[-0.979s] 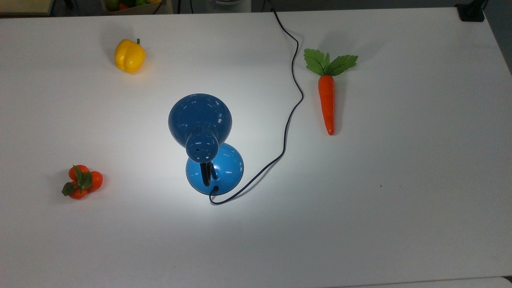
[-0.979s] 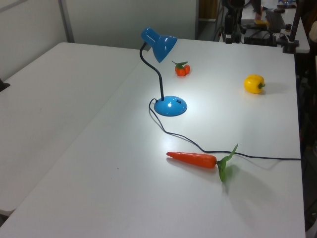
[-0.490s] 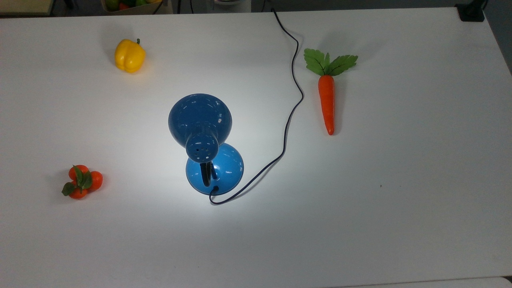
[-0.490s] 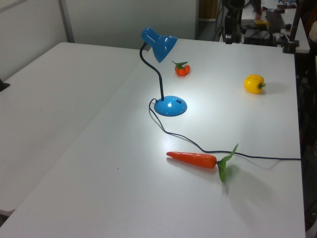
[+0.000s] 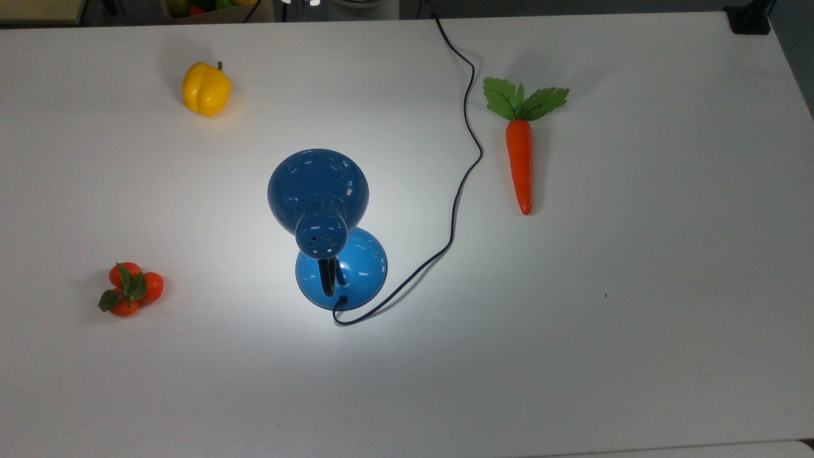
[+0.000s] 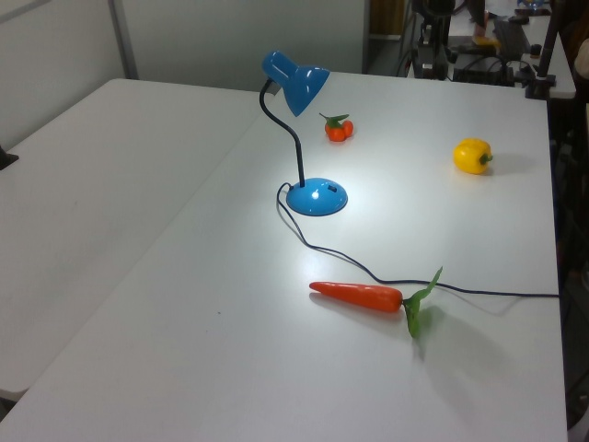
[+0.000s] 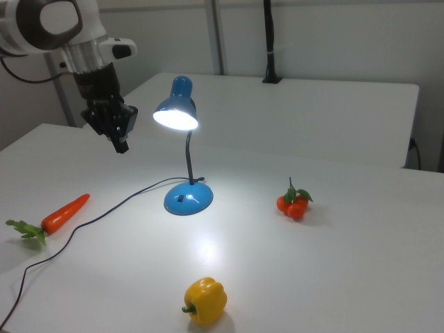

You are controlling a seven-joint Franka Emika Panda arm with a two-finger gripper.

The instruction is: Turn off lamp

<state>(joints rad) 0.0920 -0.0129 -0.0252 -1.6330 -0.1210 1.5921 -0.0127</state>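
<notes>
**Lamp lit at mid-table, gripper up in the air beside it**

No brand, label or writing can be read on anything here.

The lamp (image 5: 321, 219) stands upright near the middle of the white table (image 5: 636, 318), its round base flat on the surface and its shade throwing a bright pool of light around the base. In the right view the bulb glows inside the shade (image 7: 175, 114). Its cord (image 5: 467, 127) snakes off toward the top view's upper edge, passing just beside the carrot (image 5: 520, 152).

In the right view the gripper (image 7: 118, 135) hangs above the table on the right view's left of the shade, at about shade height, apart from the lamp and holding nothing. Whether its fingers are apart or together, I cannot tell.

A yellow pepper (image 5: 205, 88) and a tomato cluster (image 5: 130, 289) lie well apart from the lamp.
</notes>
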